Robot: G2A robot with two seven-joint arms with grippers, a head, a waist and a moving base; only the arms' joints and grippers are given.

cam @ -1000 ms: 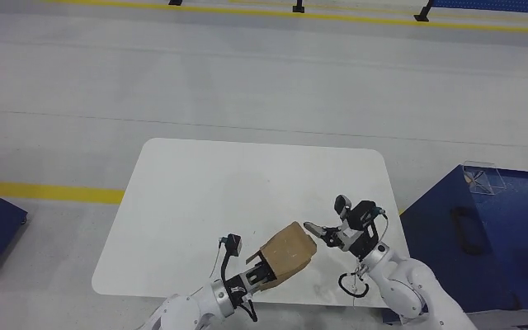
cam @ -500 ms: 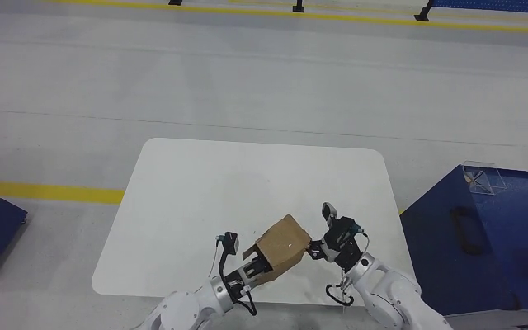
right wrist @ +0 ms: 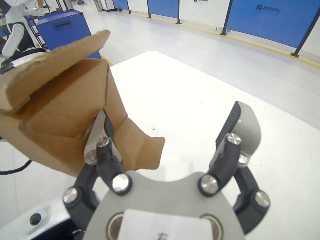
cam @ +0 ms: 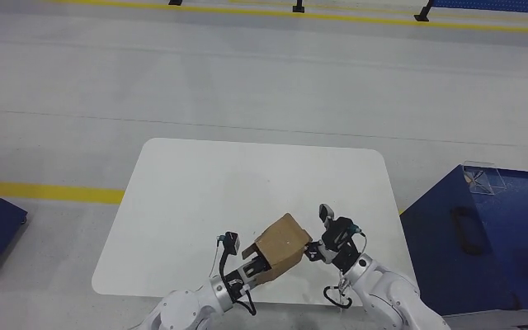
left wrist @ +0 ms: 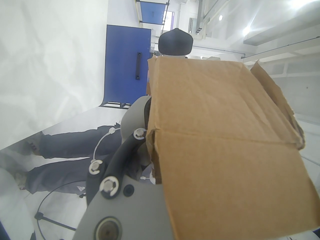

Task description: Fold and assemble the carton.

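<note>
A brown carton (cam: 280, 242) is held tilted above the near edge of the white table (cam: 206, 190), with loose flaps at its right end. My left gripper (cam: 254, 266) is shut on the carton's near-left wall (left wrist: 225, 138); one of its fingers (left wrist: 136, 116) lies along that wall and the other is hidden behind the cardboard. My right gripper (right wrist: 172, 123) stands open at the carton's right end (right wrist: 57, 101). One of its fingers (right wrist: 106, 126) presses against a small side flap (right wrist: 142, 148), while the other stands free over the table.
A blue cabinet (cam: 470, 239) stands just off the table's right edge. Another blue cabinet (right wrist: 62, 31) stands beyond the table's far side in the right wrist view. Bare tabletop stretches behind and to the left of the carton.
My right gripper has moved left and nearer, from beside the carton up against its right-end flaps. The carton has shifted slightly up and left in my left gripper.
</note>
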